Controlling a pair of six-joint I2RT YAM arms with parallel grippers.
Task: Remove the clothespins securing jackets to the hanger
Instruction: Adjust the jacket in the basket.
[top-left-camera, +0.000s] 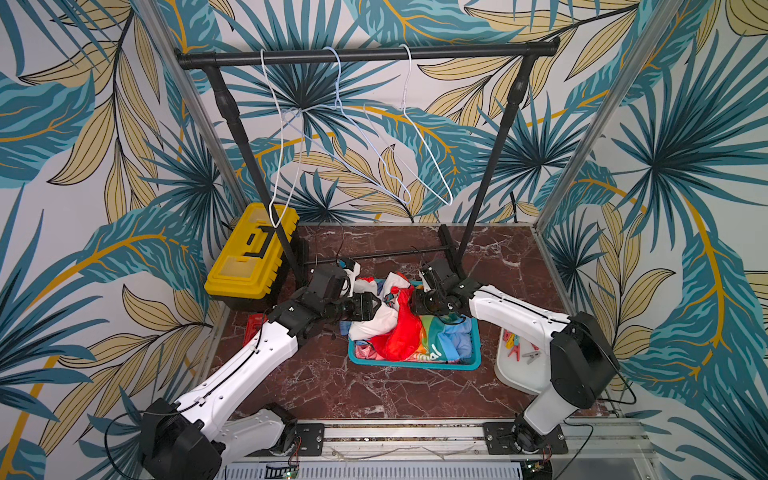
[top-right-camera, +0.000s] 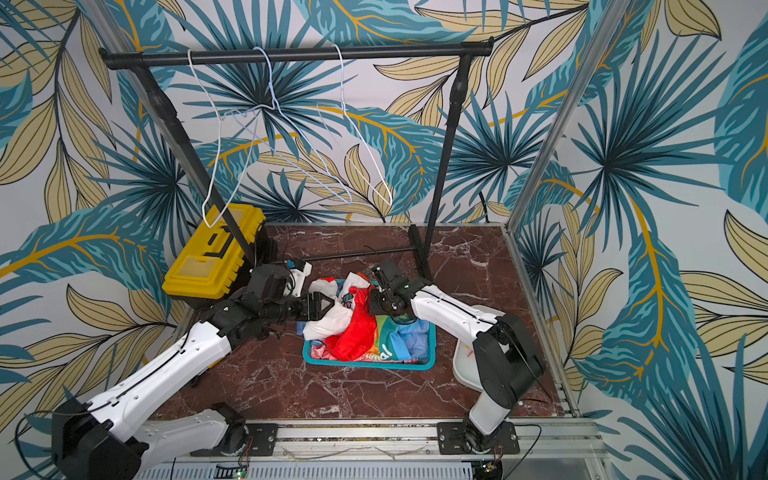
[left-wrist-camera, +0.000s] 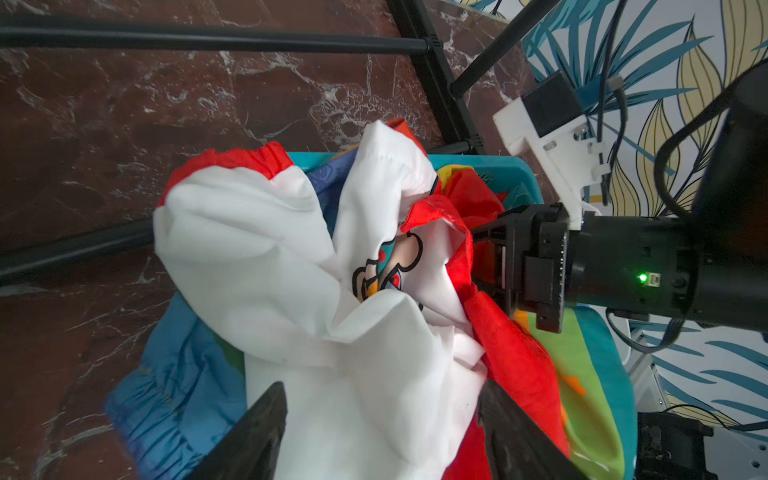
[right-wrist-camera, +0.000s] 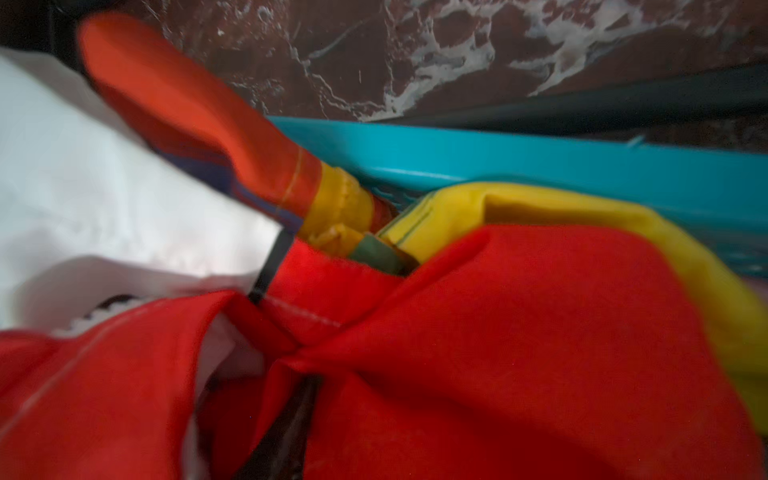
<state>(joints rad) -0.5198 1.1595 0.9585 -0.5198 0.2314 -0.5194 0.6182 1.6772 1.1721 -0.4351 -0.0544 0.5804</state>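
Low — left hand (top-left-camera: 376, 309), right hand (top-left-camera: 411, 303) amid jackets (top-left-camera: 399, 332) in basket (top-left-camera: 415, 365)

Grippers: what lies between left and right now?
The jackets, white and red cloth heaped in the teal basket, fill that gap; both top views show it.

White moulded shells (top-left-camera: 270, 353) were joined by rounded black joint housings (top-left-camera: 582, 357). Thin black cables (top-left-camera: 254, 351) were clipped along the shells. The left gripper (top-left-camera: 378, 307) and right gripper (left-wrist-camera: 482, 264) were finished in black. A green light (left-wrist-camera: 643, 277) was lit at the right wrist.
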